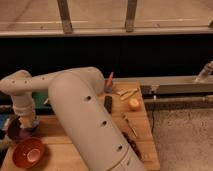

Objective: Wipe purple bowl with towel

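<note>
Dark glazing and a metal rail are seen behind a wooden bench (145, 125), and speckled floor is seen to its right. Much of the middle of the view is taken up by the robot's thick off-white arm (85, 115), which is bent up from the lower edge, across to the left and then downward. The hand (28, 121) is lowered at the left end of the bench, directly above the purple bowl (15, 132). Whether the bowl is touched by it cannot be told, but the hand is shut.

The purple bowl is set upright close to the left edge of the bench and is partly hidden by the hand. Just in front of it, nearer the camera, the orange-red bowl (29, 152) with a pale inside is placed upright.

On the right half of the bench, beyond the arm, an orange round fruit (134, 104), a black oblong object (107, 104), an orange-red pointed thing (109, 80), some yellowish sticks (127, 93) and a thin utensil (130, 125) are laid out, well apart from both bowls.
</note>
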